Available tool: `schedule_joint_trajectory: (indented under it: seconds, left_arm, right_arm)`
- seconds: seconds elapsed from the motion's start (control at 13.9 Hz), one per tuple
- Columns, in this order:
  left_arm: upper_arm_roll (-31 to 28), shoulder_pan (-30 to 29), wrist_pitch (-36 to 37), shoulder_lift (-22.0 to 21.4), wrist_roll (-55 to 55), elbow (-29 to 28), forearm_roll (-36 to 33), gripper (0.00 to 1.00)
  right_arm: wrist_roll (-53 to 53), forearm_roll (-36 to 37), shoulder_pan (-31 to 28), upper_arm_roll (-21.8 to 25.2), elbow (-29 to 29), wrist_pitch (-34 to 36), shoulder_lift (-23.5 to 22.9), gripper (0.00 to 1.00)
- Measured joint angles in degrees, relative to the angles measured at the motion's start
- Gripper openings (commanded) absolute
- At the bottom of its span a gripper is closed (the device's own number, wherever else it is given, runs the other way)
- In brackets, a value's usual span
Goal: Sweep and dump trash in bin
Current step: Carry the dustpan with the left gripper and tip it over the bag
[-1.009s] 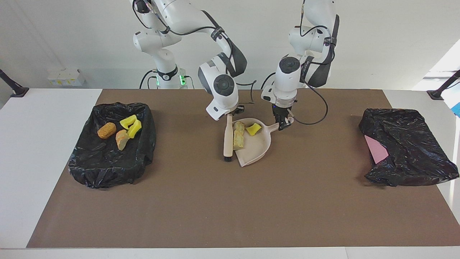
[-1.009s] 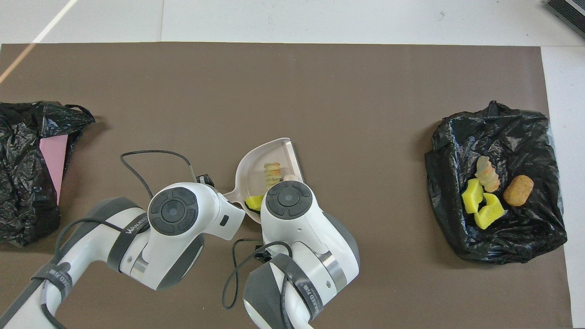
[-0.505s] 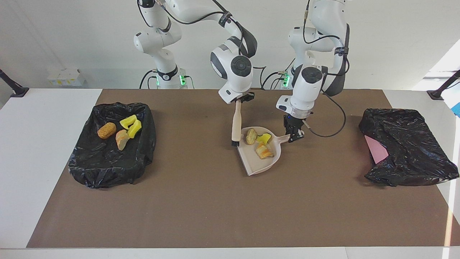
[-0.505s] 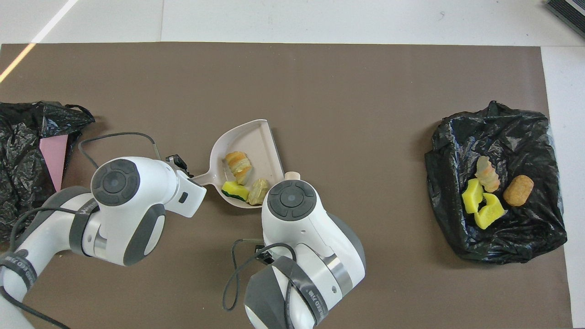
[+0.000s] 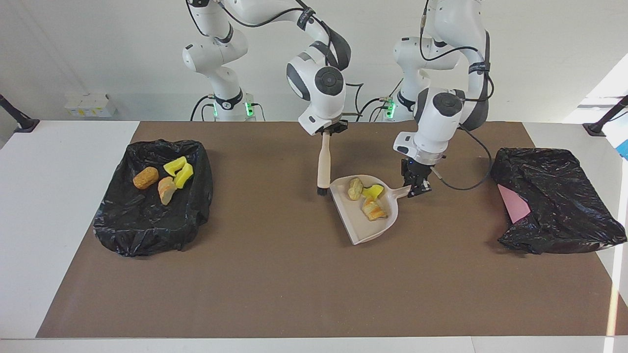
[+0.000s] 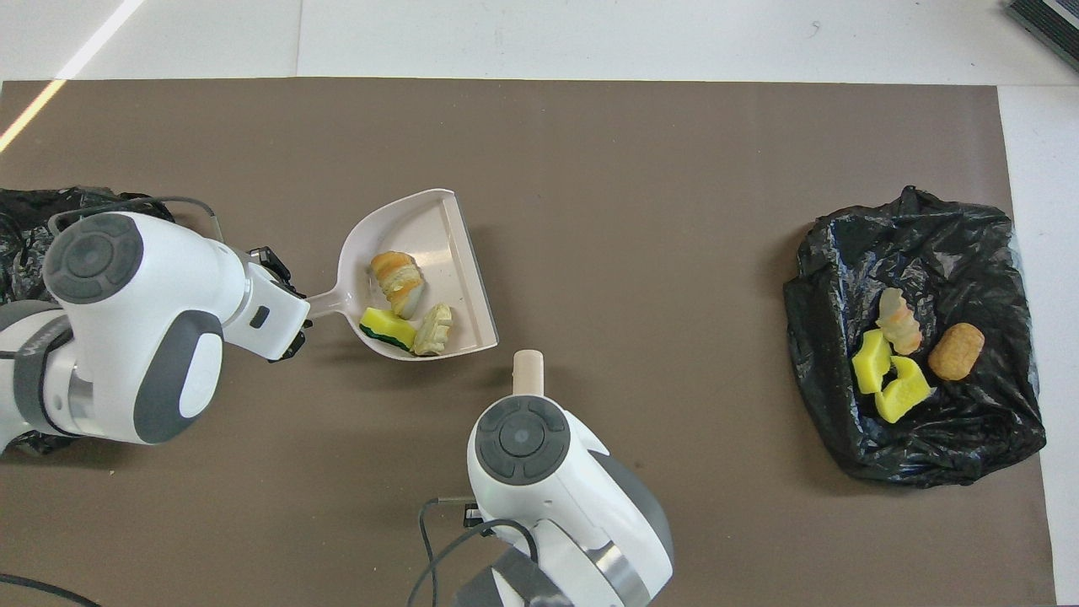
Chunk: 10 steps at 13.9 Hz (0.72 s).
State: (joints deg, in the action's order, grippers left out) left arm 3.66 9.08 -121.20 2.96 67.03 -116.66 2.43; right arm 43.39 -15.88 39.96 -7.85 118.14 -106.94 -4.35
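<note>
Mid-frame, three trash scraps (image 5: 365,198) lie in the dustpan (image 5: 365,226) — left tool (image 5: 416,185) clenched on its handle; right tool (image 5: 327,131) grasping the brush (image 5: 323,166).

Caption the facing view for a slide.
Left gripper holds the dustpan with three scraps; right gripper holds the brush.

3 scraps (image 5: 365,198) in dustpan (image 5: 365,230); 4 in bin (image 5: 147,220)

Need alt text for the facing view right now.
The left gripper holds a beige dustpan carrying three food scraps. The right gripper holds a hand brush upright beside it.
</note>
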Motion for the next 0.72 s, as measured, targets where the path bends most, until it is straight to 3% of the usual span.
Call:
schedule_joint_trajectory:
  seconds: [0.36,0.72]
  left_arm:
    - [-0.5,-5.6,12.3,-0.2,8.0,10.2,0.2,0.00]
    - [-0.9,-14.0,13.4,0.1,19.9,13.3,0.1,0.00]
  right_arm:
    - [0.6,-0.5,4.8,-0.1,13.4,-9.2,7.2,0.00]
    - [0.6,-4.7,5.4,0.0,16.7,-11.5,7.9,0.00]
